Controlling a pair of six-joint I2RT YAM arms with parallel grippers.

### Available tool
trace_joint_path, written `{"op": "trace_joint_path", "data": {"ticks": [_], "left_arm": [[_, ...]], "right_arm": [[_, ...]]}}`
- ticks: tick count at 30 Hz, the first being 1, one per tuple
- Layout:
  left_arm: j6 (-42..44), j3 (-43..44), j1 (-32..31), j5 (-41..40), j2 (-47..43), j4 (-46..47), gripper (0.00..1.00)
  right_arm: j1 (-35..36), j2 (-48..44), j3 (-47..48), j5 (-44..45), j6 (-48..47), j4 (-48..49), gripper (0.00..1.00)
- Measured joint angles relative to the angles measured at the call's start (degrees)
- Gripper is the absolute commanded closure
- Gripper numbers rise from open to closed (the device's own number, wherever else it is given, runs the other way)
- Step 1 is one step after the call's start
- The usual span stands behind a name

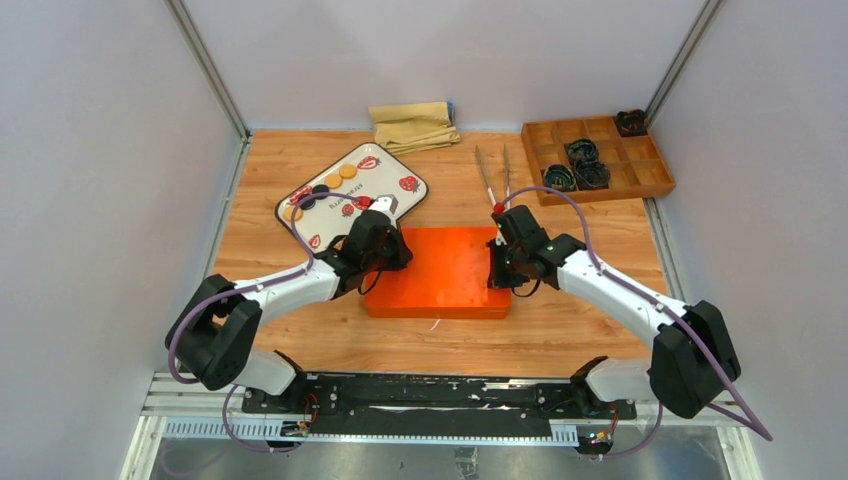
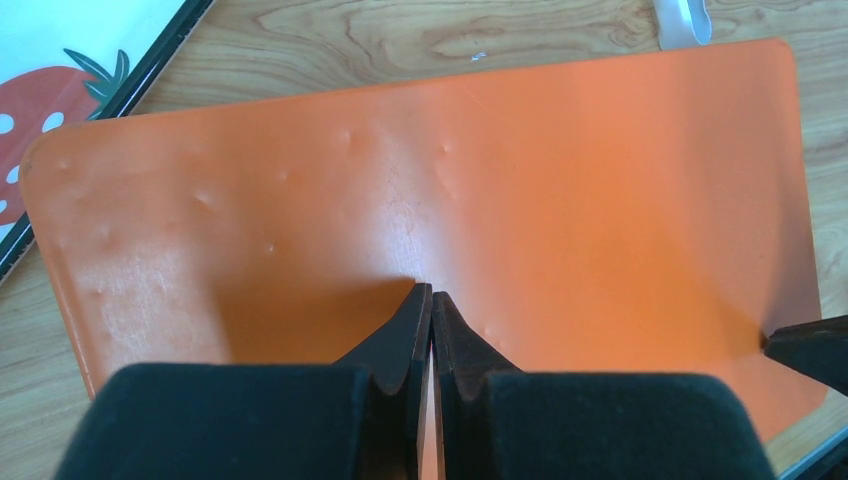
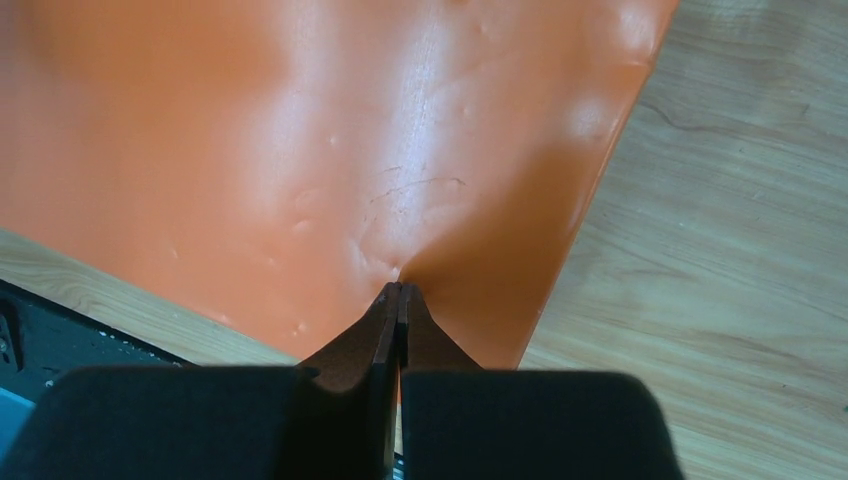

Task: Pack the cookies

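Top external view showed cookies [image 1: 340, 177] on the far-left tray [image 1: 392, 168], black cups [image 1: 580, 152] in the far-right wooden box [image 1: 650, 178]. Arms angled inward; the left gripper [image 2: 432, 292] and right gripper [image 3: 399, 288] each pinched narrow on 1 side of the central orange sheet [image 1: 445, 270].

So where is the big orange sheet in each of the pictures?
Top view: the flat orange rectangular sheet lies in the middle of the picture.
Left wrist view: it fills most of the picture.
Right wrist view: it fills the upper left.
Shared landmark: the wooden table shows around the sheet in all three.
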Motion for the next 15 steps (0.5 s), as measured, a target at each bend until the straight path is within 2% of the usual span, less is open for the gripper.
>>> {"op": "trace_joint_path", "data": {"ticks": [4, 10, 15], "left_arm": [[0.00, 0.00, 0.00, 0.22, 0.02, 0.07, 0.92], [0.02, 0.00, 0.00, 0.24, -0.02, 0.07, 0.92], [0.04, 0.00, 0.00, 0.24, -0.02, 0.07, 0.92]], "right_arm": [[0.15, 0.26, 0.83, 0.42, 0.46, -0.90, 1.00], [1.97, 0.33, 6.12, 5.31, 0.28, -8.00, 1.00], [3.26, -3.50, 9.22, 7.80, 0.17, -10.25, 1.00]]}}
